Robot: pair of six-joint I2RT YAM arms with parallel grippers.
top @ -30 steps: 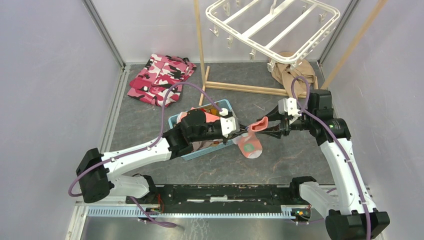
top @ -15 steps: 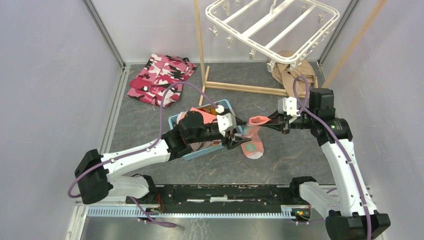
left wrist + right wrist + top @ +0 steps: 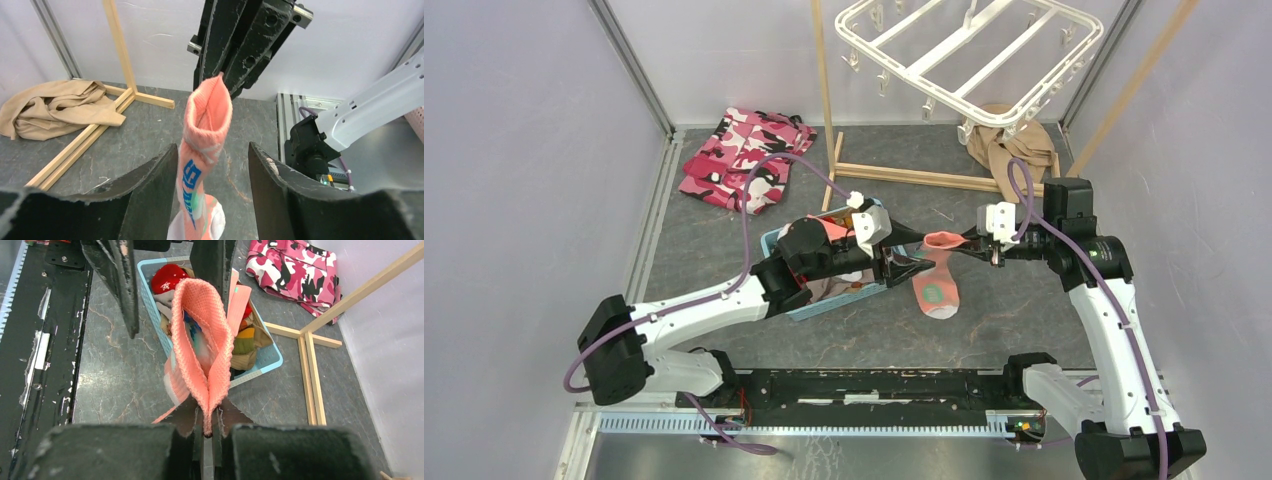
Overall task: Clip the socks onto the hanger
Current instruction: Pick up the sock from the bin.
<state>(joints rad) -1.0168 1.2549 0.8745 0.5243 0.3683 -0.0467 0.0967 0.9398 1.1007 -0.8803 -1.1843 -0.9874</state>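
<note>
Sock (image 3: pixel 937 290) hangs by its cuff from the right gripper (image 3: pixel 970 244), clamped on a thin fold of the rim; left gripper (image 3: pixel 921 263) stands released, fingers (image 3: pixel 145 190) flanking the sock, not touching. Risk: so narrow a pinch may slip on the lift to the hanger (image 3: pixel 969 45), well apart at the back. Right wrist view alone shows the pinched fold; left wrist view, the gaps beside each finger

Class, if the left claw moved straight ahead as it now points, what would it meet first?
Likely the salmon sock, hanging from the shut right claw between the left claw's open fingers.
</note>
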